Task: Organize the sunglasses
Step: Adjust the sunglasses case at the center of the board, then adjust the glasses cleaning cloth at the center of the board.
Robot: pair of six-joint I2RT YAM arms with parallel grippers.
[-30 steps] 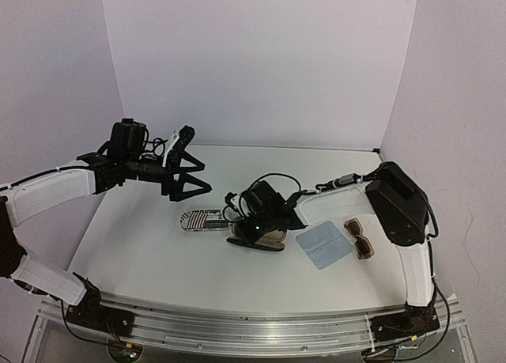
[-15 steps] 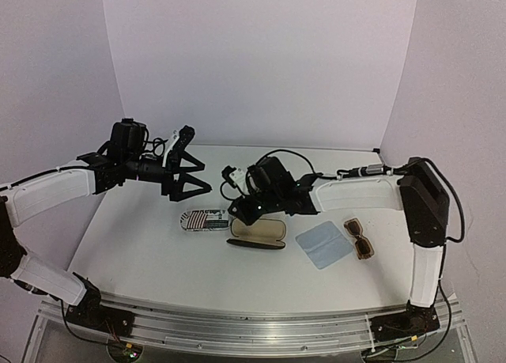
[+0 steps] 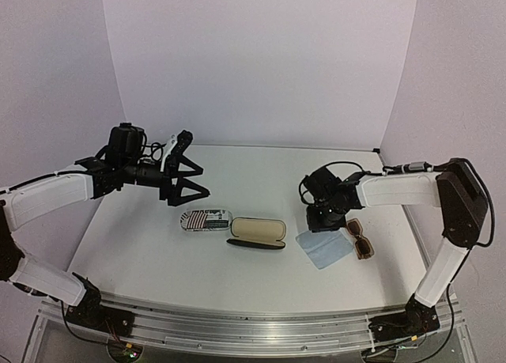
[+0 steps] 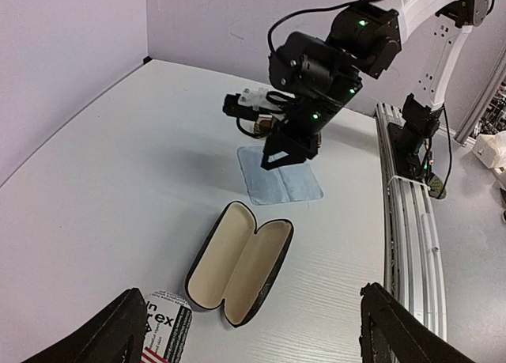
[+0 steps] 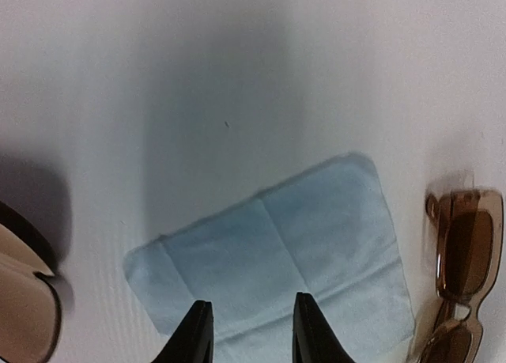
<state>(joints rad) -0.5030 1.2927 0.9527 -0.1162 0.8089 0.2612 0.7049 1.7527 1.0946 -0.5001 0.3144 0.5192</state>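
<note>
Right end effector (image 5: 249, 327) is hovering over the light-blue cloth (image 5: 277, 252), its fingers (image 5: 198, 331) standing slightly apart and gripping nothing. Brown sunglasses (image 5: 462, 276) are lying on the tabletop (image 5: 237, 62) just beside that cloth. I am holding my left end effector (image 3: 199, 181) wide open and empty.

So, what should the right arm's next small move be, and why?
Probably close the right gripper on the light-blue cloth: it lies loose below the fingers, and the black case sits open and empty.
</note>
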